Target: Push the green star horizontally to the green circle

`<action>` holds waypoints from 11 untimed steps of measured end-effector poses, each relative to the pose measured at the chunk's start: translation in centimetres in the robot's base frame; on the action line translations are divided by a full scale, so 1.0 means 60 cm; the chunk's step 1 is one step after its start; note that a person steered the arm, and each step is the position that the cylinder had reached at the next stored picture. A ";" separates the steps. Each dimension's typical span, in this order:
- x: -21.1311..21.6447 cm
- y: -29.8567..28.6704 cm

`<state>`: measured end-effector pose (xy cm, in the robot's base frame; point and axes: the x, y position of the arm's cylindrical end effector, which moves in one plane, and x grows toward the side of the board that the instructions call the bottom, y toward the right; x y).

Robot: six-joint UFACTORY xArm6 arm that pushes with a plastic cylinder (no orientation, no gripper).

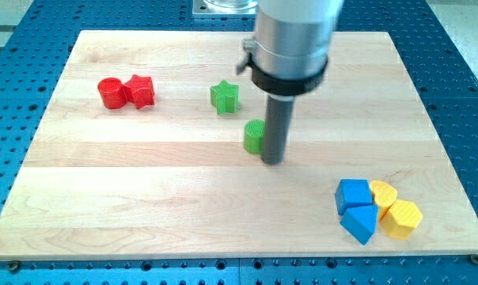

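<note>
The green star (223, 96) lies on the wooden board in the upper middle. The green circle (253, 136) stands below and to the right of it, a short gap apart. My tip (272, 161) is down on the board right beside the green circle, on its right side and slightly below; the rod hides the circle's right edge. The star is up and to the left of the tip.
A red circle (110, 93) and a red star (140, 91) touch each other at the upper left. At the lower right a cluster holds two blue blocks (353, 195) (361, 223) and two yellow blocks (383, 192) (402, 218). The board (144, 198) sits on a blue perforated table.
</note>
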<state>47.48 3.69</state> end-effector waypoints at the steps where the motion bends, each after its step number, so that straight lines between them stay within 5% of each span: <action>1: -0.023 0.069; 2: -0.180 0.145; 3: -0.215 0.027; 4: -0.153 -0.059; 6: -0.226 -0.166; 7: -0.197 -0.243; 9: -0.116 -0.190; 10: 0.006 -0.217; 11: 0.060 -0.368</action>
